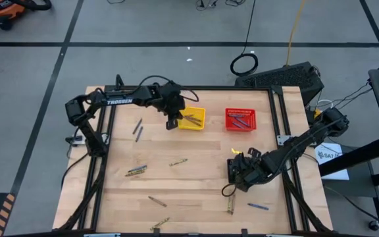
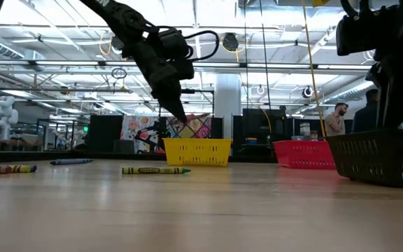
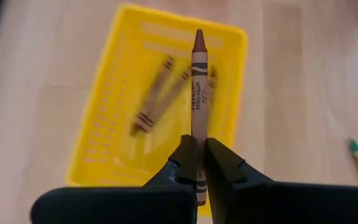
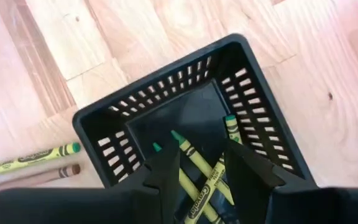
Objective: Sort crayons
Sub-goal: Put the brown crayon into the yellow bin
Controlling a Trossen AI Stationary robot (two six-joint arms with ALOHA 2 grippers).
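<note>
A pale wooden bench [image 1: 196,181] stands in a wide workshop hall with ceiling lights; three baskets sit on it: yellow [image 1: 193,118], red [image 1: 241,119], black [image 4: 191,112]. The left hand [image 3: 197,163] grasps a brown crayon [image 3: 198,81] above the yellow basket, which holds three more. The right hand [image 4: 197,171], released, hovers over the black basket holding four green crayons [image 4: 192,155]; about eight crayons lie loose on the bench.

Brown crayon [image 3: 198,93] (black-banded wrapper) over yellow basket [image 3: 114,112] — yellow-green crayons [image 4: 194,163] in black basket [image 4: 166,99].

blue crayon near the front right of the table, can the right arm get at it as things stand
Probably yes. The blue crayon lies alone on bare wood just in front of the right gripper, which hangs open over the black basket, holding nothing. Nothing stands between them.
</note>
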